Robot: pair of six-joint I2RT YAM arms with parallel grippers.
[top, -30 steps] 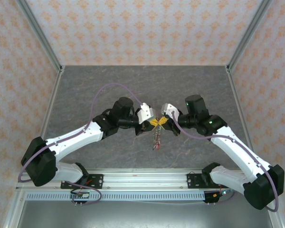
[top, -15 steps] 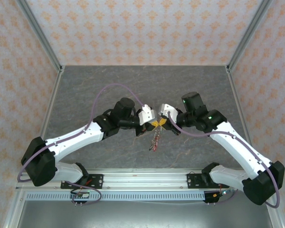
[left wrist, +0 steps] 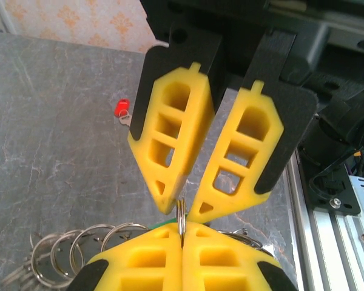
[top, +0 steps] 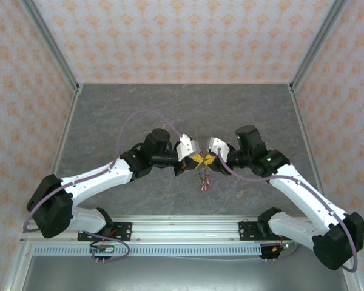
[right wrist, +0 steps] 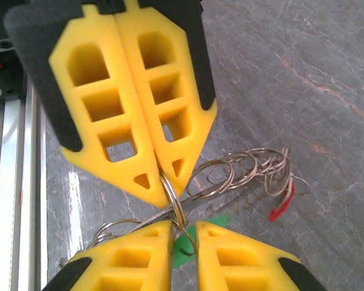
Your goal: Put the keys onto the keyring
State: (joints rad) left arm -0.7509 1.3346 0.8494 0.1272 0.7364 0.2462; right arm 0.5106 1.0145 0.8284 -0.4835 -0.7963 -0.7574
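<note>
Two grippers meet tip to tip at the keyring, above the table's middle.

The left gripper (right wrist: 165, 188) is pinched tight on the keyring (right wrist: 176, 209). The right gripper (right wrist: 183, 227) stands narrowly apart, and the ring's wire passes through the gap. In the right wrist view a chain of rings (right wrist: 249, 167) trails from the keyring toward 3 o'clock, ending at a red key (right wrist: 281, 208). A green key (right wrist: 191, 245) shows at 6 o'clock, behind the right fingers' gap.
</note>
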